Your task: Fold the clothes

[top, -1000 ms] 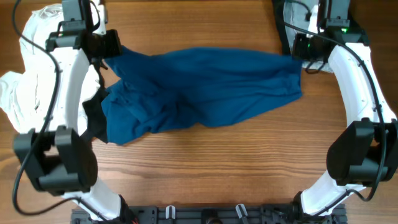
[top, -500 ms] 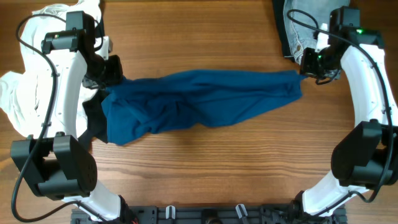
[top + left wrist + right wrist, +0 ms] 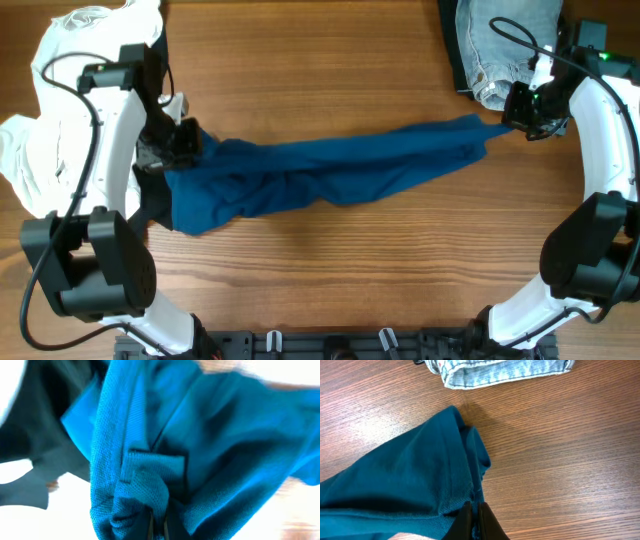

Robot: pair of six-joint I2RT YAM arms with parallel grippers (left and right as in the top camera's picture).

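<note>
Here, you hold the dark-blue shirt (image 3: 330,170) strung across the counter (image 3: 330,280), left claw (image 3: 188,142) clamped on one end and right claw (image 3: 512,112) pinched on the other, near the jeans (image 3: 500,50). The shirt is bunched like a rope, so this looks like the spreading step. Next, you likely need to lay it flat and smooth before any fold.

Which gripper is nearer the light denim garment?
Right. The right gripper, shut on one end of the blue shirt, sits just beside the denim garment. The left gripper holds the shirt's other end, far from it.
</note>
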